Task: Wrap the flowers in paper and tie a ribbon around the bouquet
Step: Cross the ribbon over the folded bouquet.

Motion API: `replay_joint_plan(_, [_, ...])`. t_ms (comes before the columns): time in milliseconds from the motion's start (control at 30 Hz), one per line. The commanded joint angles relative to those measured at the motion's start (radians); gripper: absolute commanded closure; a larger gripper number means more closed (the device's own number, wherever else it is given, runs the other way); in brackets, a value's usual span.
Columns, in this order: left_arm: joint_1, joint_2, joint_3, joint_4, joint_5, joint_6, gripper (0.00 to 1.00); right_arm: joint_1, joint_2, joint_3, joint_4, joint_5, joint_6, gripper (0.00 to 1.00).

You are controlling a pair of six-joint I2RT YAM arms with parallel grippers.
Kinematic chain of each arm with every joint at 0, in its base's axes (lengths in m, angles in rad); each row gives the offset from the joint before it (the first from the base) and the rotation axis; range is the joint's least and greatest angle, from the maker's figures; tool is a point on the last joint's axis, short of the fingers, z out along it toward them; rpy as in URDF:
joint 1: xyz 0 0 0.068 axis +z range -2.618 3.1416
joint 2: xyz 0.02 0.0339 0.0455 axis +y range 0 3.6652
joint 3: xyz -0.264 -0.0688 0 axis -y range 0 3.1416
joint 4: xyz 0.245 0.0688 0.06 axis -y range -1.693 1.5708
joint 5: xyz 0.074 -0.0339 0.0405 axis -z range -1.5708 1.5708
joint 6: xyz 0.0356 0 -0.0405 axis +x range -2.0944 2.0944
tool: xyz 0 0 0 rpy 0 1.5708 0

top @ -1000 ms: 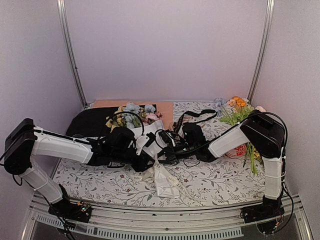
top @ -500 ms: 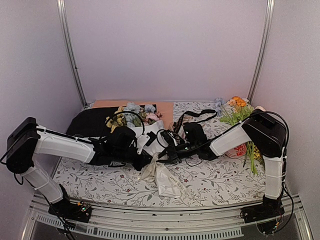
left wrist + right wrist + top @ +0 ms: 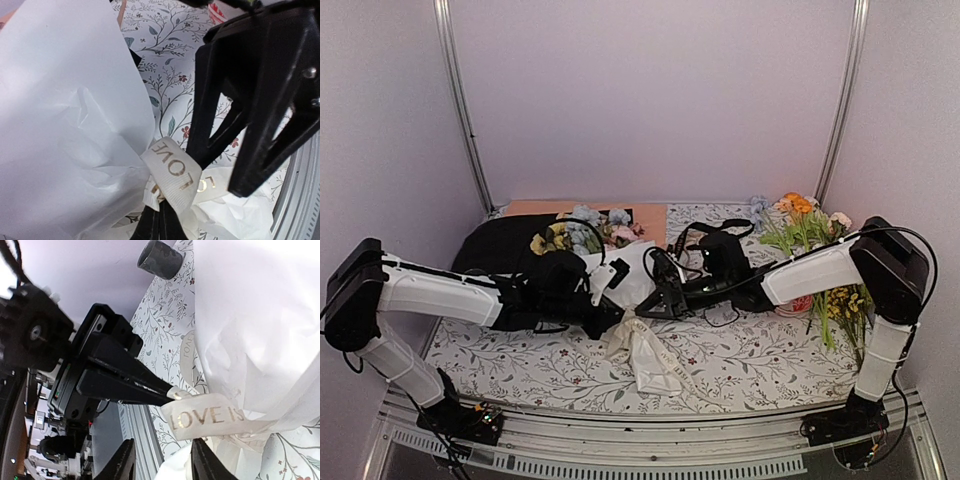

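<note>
Your left gripper is pinched shut on the ribbon at the narrow neck of the bouquet lying on the table, while your right gripper seems parted, holding nothing.

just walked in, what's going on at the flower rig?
Tying stage. The flowers are already rolled in the white paper, and the ribbon is looped round the bouquet at its narrow neck. The left hand is shut, pinching one ribbon end. The right hand is open beside the loop, apparently gripping nothing.
</note>
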Motion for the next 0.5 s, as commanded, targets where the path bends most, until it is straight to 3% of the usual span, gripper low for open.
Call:
replay_joint_plan(0, [-0.015,-0.011,-0.009,-0.012,-0.021,-0.003,1.00,-0.004,-0.075,-0.017,-0.179,0.038,-0.122,0.57])
replay_joint_plan(133, [-0.023,-0.010,-0.009,-0.009,-0.024,-0.008,1.00,-0.004,-0.080,0.024,-0.242,0.100,-0.180,0.50])
replay_joint_plan(467, [-0.031,-0.011,-0.003,-0.006,-0.025,-0.007,1.00,-0.004,0.029,0.171,-0.285,0.091,-0.189,0.52])
